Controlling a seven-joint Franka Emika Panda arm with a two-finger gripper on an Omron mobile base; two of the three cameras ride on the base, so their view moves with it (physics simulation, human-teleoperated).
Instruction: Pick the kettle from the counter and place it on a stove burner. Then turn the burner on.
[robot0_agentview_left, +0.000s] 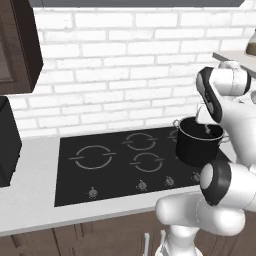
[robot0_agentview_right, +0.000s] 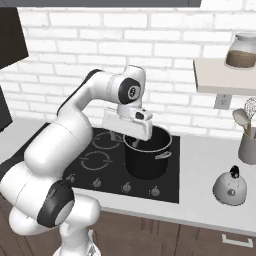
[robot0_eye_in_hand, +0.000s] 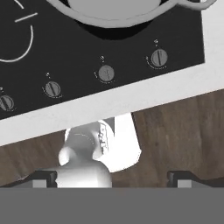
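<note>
Hovering over the black pot (robot0_agentview_right: 147, 160), the pincer (robot0_eye_in_hand: 113, 177) stands wide apart, holding and touching nothing.

Black pot (robot0_agentview_right: 147, 158) blocks the cooktop's right (left rings (robot0_agentview_left: 93, 157) bare).

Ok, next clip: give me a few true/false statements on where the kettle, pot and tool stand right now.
1. The kettle sits on the counter, right of the cooktop. True.
2. The black pot is on the counter. False: it stands on the cooktop's right side.
3. The tool grips the kettle. False: it is open and empty, above the pot.
4. The largest burner is bare. True.
</note>
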